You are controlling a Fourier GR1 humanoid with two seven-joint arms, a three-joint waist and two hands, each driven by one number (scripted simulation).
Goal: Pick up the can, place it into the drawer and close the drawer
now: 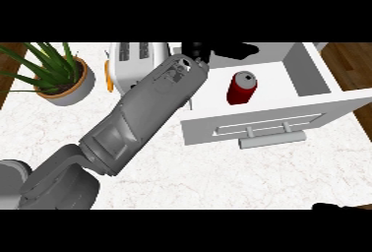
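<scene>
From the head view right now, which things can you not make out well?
- Left hand: only dark fingers show past the grey forearm, with the thumb over the back of the drawer; open or shut is unclear.
- Right hand: cut off by the lower edge.
- Toaster: partly hidden by the forearm.
- Can: its base is not visible.

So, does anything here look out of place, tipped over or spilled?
Nothing stands out. The red can stands upright inside the open white drawer, nothing is spilled, and the potted plant and the toaster stand normally on the counter.
</scene>
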